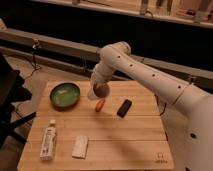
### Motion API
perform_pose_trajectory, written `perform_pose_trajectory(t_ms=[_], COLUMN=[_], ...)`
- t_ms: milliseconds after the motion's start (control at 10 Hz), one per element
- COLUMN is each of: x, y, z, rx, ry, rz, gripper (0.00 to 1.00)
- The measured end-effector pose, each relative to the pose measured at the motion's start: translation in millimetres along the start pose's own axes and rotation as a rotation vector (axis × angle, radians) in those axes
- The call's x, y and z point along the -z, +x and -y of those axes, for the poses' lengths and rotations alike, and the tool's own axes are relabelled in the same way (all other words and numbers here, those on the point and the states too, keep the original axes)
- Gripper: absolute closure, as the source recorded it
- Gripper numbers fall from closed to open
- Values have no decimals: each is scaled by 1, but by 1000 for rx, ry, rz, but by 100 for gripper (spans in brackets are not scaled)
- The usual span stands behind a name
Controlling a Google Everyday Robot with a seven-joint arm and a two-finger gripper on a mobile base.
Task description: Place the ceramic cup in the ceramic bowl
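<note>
The ceramic bowl (65, 95) is a round green dish with a paler inside, on the wooden table (125, 135) at the back left. The ceramic cup (99, 91) is whitish outside with a dark brown inside. It hangs tilted, mouth towards the camera, just right of the bowl and above the table. My gripper (97, 86) reaches down from the white arm (145, 70) and holds the cup at its top and back.
A small orange carrot-like object (100, 105) lies just below the cup. A black flat object (124, 108) lies to its right. A white tube (48, 140) and a white packet (80, 146) lie at the front left.
</note>
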Motion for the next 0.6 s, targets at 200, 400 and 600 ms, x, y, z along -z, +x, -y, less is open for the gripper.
perform_pose_trajectory(t_ms=[200, 400, 600], x=[-11, -13, -9], y=[-23, -27, -21], z=[12, 15, 12], rx=[5, 7, 18], ry=[4, 8, 13], rz=[1, -1, 0], gripper=[99, 99, 99])
